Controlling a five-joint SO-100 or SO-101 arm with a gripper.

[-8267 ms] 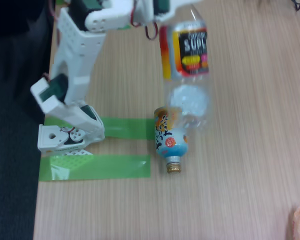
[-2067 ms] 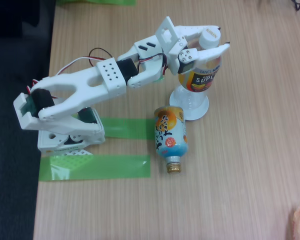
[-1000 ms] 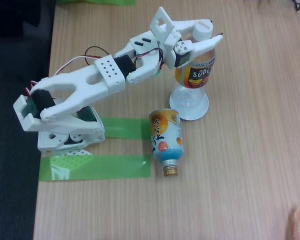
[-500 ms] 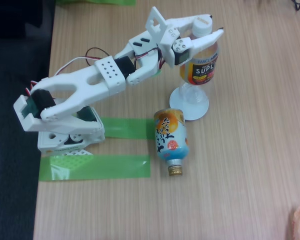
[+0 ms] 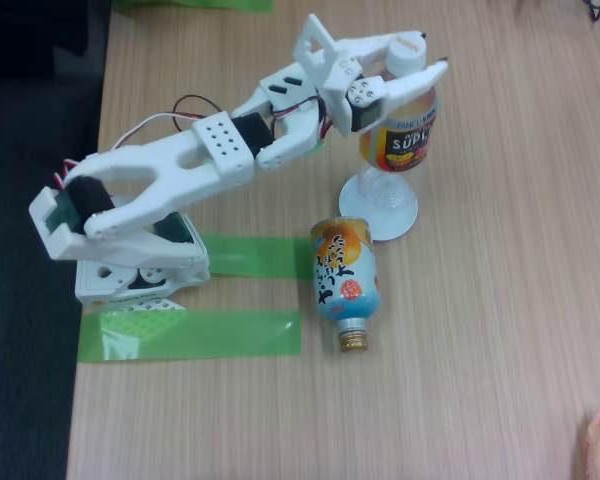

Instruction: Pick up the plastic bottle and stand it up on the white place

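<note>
In the fixed view, the gripper (image 5: 412,62) is clamping the plastic bottle (image 5: 400,135) near its white cap, and the bottle is standing upright on the white place (image 5: 380,212). The orange-and-blue bottle (image 5: 344,276) is lying just below it on the wooden table (image 5: 480,350).

In the fixed view the plastic bottle (image 5: 400,140) stands upright on the white place (image 5: 380,215), its white cap between the fingers of the end effector (image 5: 412,62), which closes around the neck. Just below on the wooden worktop (image 5: 500,330), a shorter orange-and-blue bottle (image 5: 344,272) lies on its side beside two green tape strips (image 5: 190,333).
</note>
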